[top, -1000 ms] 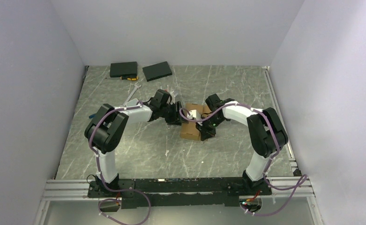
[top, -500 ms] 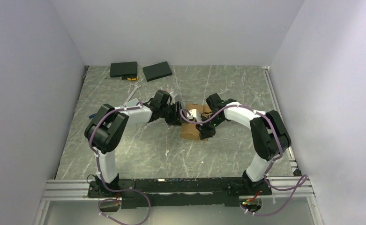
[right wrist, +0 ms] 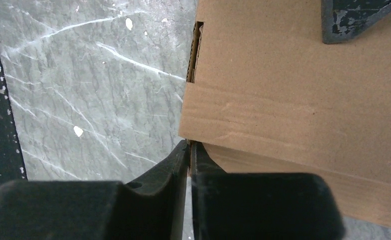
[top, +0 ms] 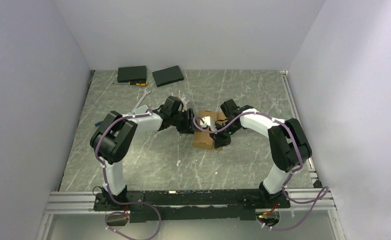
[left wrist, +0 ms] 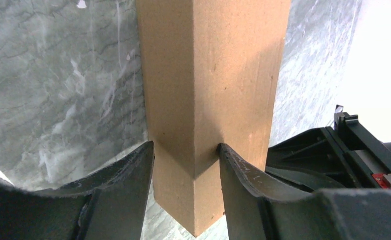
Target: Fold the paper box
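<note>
The paper box [top: 202,138], a small brown cardboard carton, sits mid-table between my two arms. My left gripper [top: 190,124] meets it from the left. In the left wrist view its fingers [left wrist: 133,175] press on both sides of a vertical corner of the box [left wrist: 213,75], so the left gripper [left wrist: 185,150] is shut on it. My right gripper [top: 219,141] is at the box's near right corner. In the right wrist view the right gripper [right wrist: 189,145] is nearly closed, pinching the thin corner of a cardboard flap of the box [right wrist: 293,100].
Two black flat slabs [top: 132,74] [top: 167,76] lie at the back left, with a silver wrench [top: 141,101] nearer the left arm. A metal rail [top: 297,117] runs along the right edge. White walls enclose three sides.
The right gripper has shifted slightly at the box's near right corner and its jaws have reset on the flap edge. The left arm and the box stay put.
</note>
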{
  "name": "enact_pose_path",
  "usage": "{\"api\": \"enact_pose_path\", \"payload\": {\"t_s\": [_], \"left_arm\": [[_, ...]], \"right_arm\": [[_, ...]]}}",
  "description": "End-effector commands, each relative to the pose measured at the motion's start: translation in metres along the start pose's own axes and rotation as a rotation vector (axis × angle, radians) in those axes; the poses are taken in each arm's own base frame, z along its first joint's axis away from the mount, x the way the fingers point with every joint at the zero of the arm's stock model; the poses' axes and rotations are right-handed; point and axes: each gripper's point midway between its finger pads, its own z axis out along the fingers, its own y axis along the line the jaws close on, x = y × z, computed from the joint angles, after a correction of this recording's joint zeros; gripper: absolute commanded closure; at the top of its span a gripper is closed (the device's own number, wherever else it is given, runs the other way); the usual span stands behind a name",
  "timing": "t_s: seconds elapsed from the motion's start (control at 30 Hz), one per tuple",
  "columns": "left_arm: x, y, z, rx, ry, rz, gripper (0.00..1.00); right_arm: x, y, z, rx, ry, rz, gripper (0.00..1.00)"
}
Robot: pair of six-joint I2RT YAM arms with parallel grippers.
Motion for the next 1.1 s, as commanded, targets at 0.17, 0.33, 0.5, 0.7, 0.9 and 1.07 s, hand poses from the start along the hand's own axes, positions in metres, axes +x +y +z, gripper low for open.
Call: {"api": "enact_pose_path", "payload": {"t_s": [0.17,0.33,0.5,0.7,0.9,1.07], "left_arm": [[0.02,0.034,0.001,-0.125,0.028,-0.025,0.47],[0.021,0.033,0.002,-0.112,0.029,-0.03,0.48],[0.022,0.031,0.003,-0.103,0.031,-0.037,0.48],[0.023,0.028,0.002,-0.092,0.034,-0.037,0.48],[0.026,0.027,0.0,-0.082,0.041,-0.051,0.46],[0.03,0.026,-0.005,-0.081,0.04,-0.06,0.45]], "right_arm": [[-0.011,0.003,-0.004,-0.012,-0.043,0.002,1.0],[-0.016,-0.004,-0.003,0.01,-0.054,0.041,1.0],[-0.023,-0.006,-0.003,0.019,-0.06,0.074,1.0],[-0.027,-0.006,-0.002,0.047,-0.045,0.04,1.0],[-0.041,-0.001,-0.002,0.1,-0.078,-0.027,1.0],[-0.037,-0.015,-0.004,0.218,-0.088,0.071,1.0]]}}
